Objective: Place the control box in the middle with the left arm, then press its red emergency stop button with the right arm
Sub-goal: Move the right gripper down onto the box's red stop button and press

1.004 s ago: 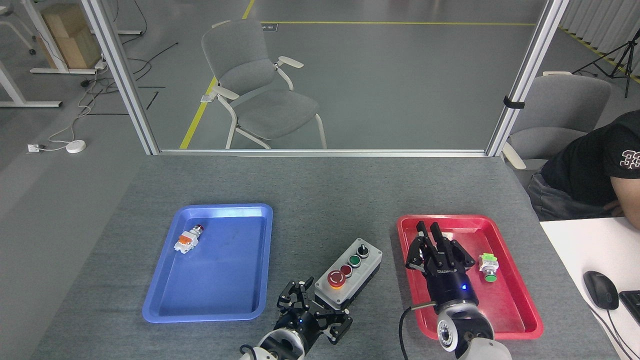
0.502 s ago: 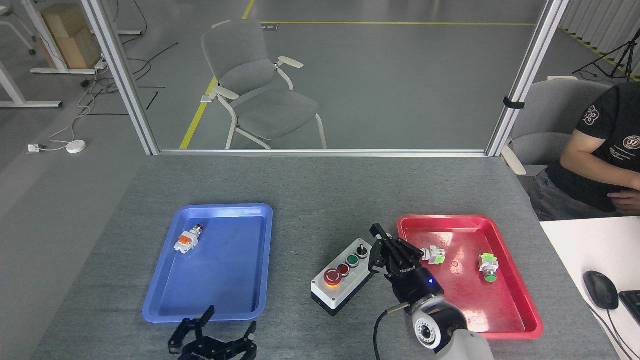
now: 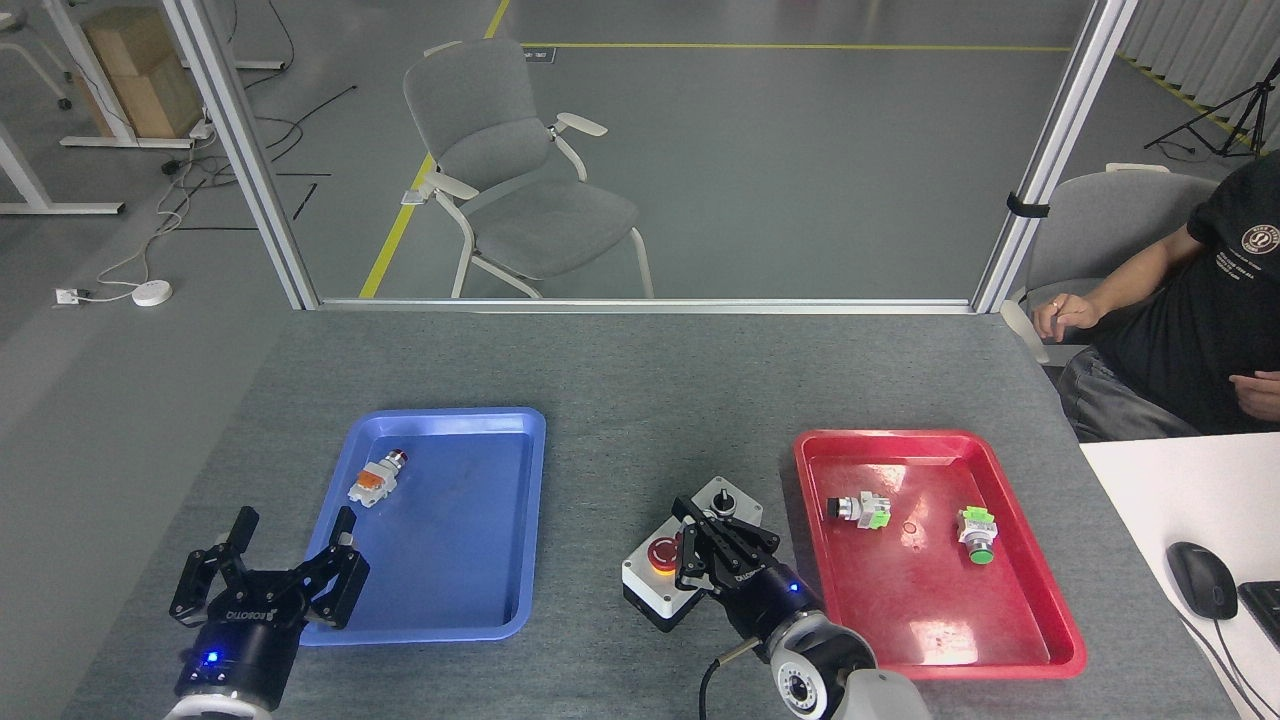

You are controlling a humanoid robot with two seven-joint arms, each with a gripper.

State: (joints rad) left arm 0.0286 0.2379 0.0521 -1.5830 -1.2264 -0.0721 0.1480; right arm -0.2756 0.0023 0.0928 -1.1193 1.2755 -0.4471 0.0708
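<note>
Between the blue tray [image 3: 440,600] and red tray [image 3: 1040,640], the control box [image 3: 645,585] sat on the worktop; right gripper [image 3: 712,545], fingers together, covered its middle. Left gripper [image 3: 268,575] fingers spread apart.

**Box between two trays, right tool over it**

The control box [image 3: 690,550] lies on the bench [image 3: 640,380], between the tray [image 3: 520,620] to its left and the tray [image 3: 1060,640] to its right. The right tool [image 3: 715,548] sits over the box's middle, just right of the emergency stop button [image 3: 660,553] and in front of the knob [image 3: 722,497] at the box's far end. Right of this tool, two push-button parts [image 3: 860,509] [image 3: 976,532] lie in the right tray, side by side and apart. The left tool [image 3: 268,575] stands well left of the box, at the left tray's near-left corner; behind it and to its right a small part [image 3: 375,481] lies in that tray.
</note>
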